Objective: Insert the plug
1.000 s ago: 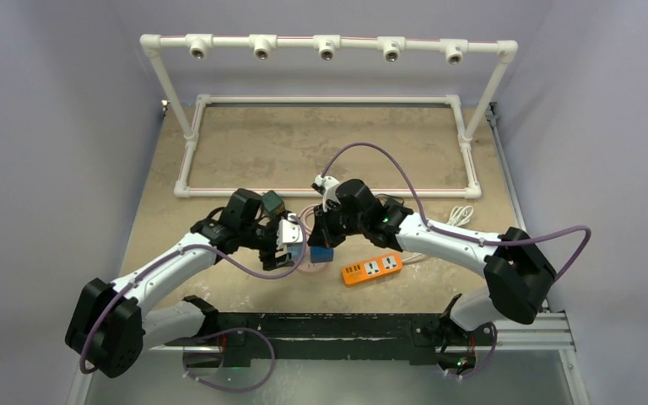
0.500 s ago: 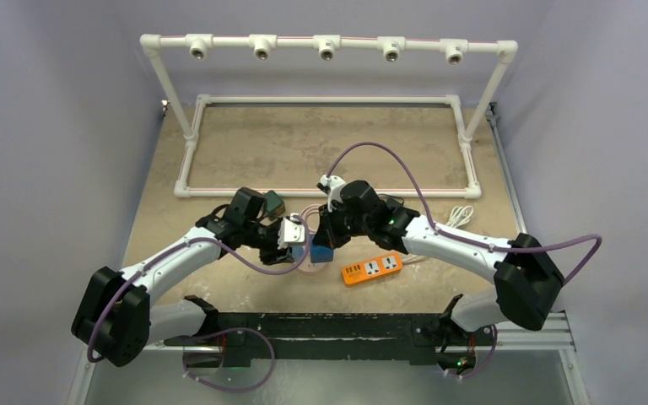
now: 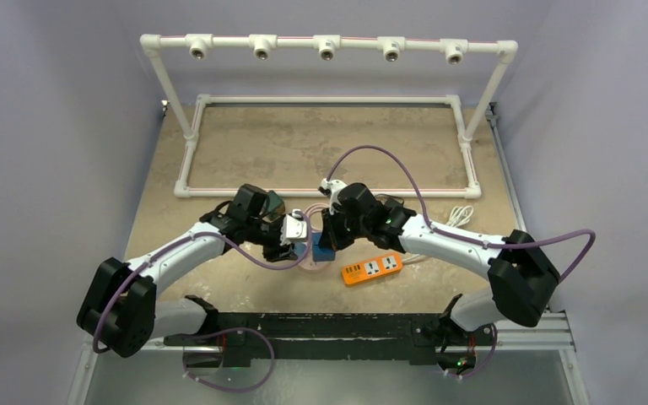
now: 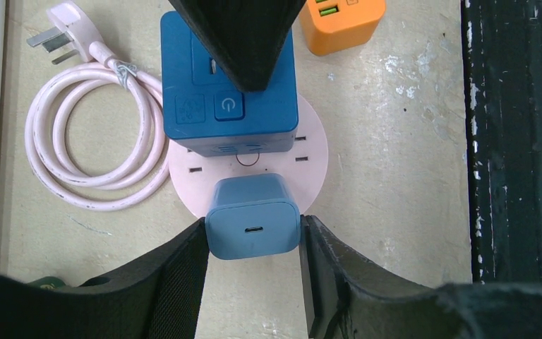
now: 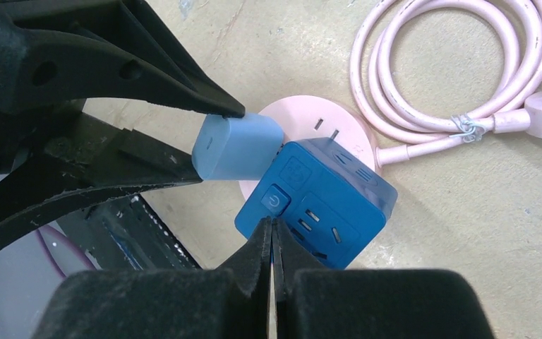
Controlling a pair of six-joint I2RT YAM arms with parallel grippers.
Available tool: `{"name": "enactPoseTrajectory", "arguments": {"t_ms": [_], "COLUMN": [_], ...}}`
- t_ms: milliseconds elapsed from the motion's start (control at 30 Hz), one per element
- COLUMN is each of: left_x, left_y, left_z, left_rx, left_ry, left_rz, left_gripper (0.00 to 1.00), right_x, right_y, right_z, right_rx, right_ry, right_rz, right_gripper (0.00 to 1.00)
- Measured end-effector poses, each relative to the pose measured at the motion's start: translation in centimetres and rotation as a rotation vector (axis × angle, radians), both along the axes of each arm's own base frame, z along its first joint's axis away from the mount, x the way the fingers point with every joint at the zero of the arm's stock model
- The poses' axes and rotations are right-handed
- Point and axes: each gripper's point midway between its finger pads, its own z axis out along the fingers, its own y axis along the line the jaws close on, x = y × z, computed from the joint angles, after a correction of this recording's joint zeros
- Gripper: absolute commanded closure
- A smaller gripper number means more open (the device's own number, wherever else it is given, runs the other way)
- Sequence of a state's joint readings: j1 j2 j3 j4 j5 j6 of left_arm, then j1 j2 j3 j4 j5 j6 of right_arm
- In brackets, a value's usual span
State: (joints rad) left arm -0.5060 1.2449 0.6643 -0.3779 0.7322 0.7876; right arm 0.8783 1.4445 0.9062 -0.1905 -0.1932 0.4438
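My left gripper (image 4: 254, 229) is shut on a light blue charger plug (image 4: 254, 219) and holds it at the left side of a round pink socket base (image 4: 314, 152). A dark blue cube socket (image 4: 229, 92) sits on that base, just right of the charger. My right gripper (image 5: 272, 229) is shut and empty, with its tips on the cube's top by the power button. In the right wrist view the charger (image 5: 236, 148) is close to the cube (image 5: 324, 205). From above, both grippers meet at the cube (image 3: 322, 251).
A coiled pink cable (image 4: 92, 134) with its three-pin plug (image 4: 63, 32) lies beyond the base. An orange power strip (image 3: 372, 268) lies to the right. A white pipe frame (image 3: 329, 101) stands behind. A black rail (image 4: 515, 141) runs along the near edge.
My left gripper has closed on the charger, beside the blue cube and pink base. My right gripper has stayed on the cube.
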Motion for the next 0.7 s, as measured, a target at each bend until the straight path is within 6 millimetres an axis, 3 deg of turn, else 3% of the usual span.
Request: {"name": "enactPoseTrajectory", "arguments": {"t_ms": [700], "left_x": [0.1], "left_y": [-1.6], "left_z": [0.3], "left_rx": [-0.03], "left_ry": [0.002], "left_rz": [-0.043], "left_gripper": [0.57], "right_x": [0.1], "right_y": [0.2], "right_z": [-0.1], "right_rx": [0.01], "right_ry": [-0.006], "right_rz": [0.001], "right_gripper": [1.0]}}
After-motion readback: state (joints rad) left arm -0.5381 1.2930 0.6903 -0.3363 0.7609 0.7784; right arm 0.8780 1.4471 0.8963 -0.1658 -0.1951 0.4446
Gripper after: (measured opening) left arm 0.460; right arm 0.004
